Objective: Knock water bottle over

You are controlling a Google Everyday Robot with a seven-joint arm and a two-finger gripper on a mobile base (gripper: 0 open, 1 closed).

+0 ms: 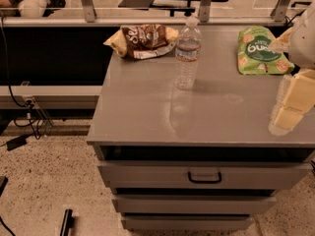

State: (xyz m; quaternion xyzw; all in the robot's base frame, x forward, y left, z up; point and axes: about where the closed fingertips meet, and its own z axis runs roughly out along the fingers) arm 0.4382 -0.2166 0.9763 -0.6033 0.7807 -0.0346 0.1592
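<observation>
The water bottle (187, 52) stands upright near the back middle of the grey cabinet top (147, 112). It is clear and ribbed, with a white cap and a narrow dark label band. My gripper (290, 104) hangs at the right edge of the view, over the right side of the cabinet top. It is well to the right of the bottle and a little nearer the front, apart from it.
A brown chip bag (142, 40) lies at the back left of the bottle. A green snack bag (261, 50) lies at the back right, just behind my gripper. The cabinet has drawers (204, 176) below. A glass partition rail (147, 19) runs behind it.
</observation>
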